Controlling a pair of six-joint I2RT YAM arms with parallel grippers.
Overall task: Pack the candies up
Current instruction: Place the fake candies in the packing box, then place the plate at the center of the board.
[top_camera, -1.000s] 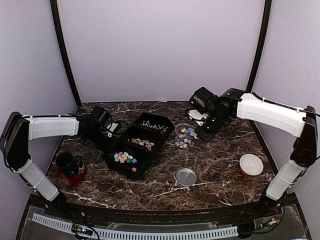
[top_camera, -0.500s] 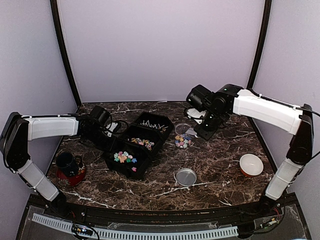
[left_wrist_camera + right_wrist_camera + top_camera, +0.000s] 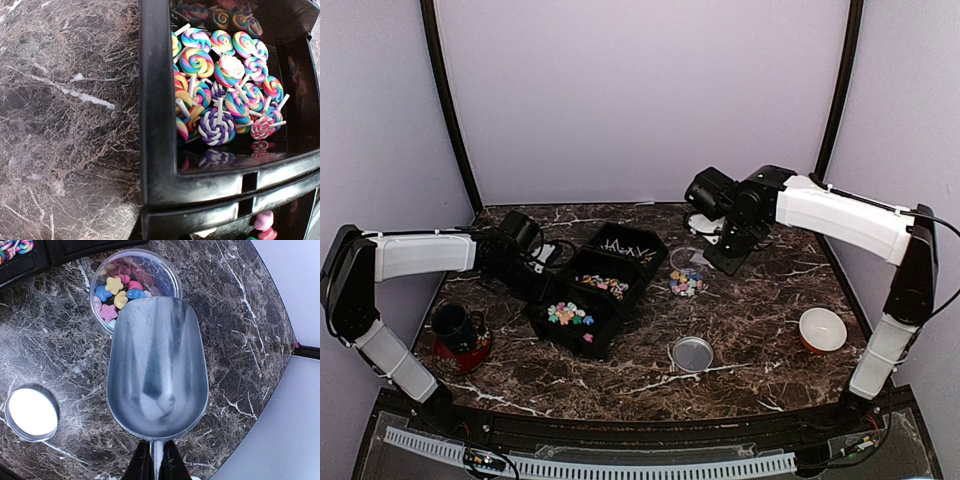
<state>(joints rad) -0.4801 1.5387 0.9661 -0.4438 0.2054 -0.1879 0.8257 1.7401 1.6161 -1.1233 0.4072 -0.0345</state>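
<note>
1. A black tray [image 3: 156, 100] fills the right side, its rim running from top to bottom.
2. One compartment holds a heap of swirled lollipops [image 3: 220, 85] in many colours, their white sticks pointing every way.
3. Beyond the dividing wall [image 3: 215, 186], at the bottom edge, a few pink candies [image 3: 265, 221] show.
4. The dark marble table [image 3: 65, 125] lies to the left.

Worktop [image 3: 60, 350] of dark brown stone-look slab, white-veined, polished; scoop [image 3: 157, 370] of brushed grey metal with a dull sheen; jar [image 3: 174, 281] clear and glossy; lid [image 3: 31, 414] of bright mirror-like metal; tray [image 3: 155, 125] of glossy black plastic; candies [image 3: 114, 286] smooth, matt; lollipops [image 3: 216, 125] smooth, glossy.
</note>
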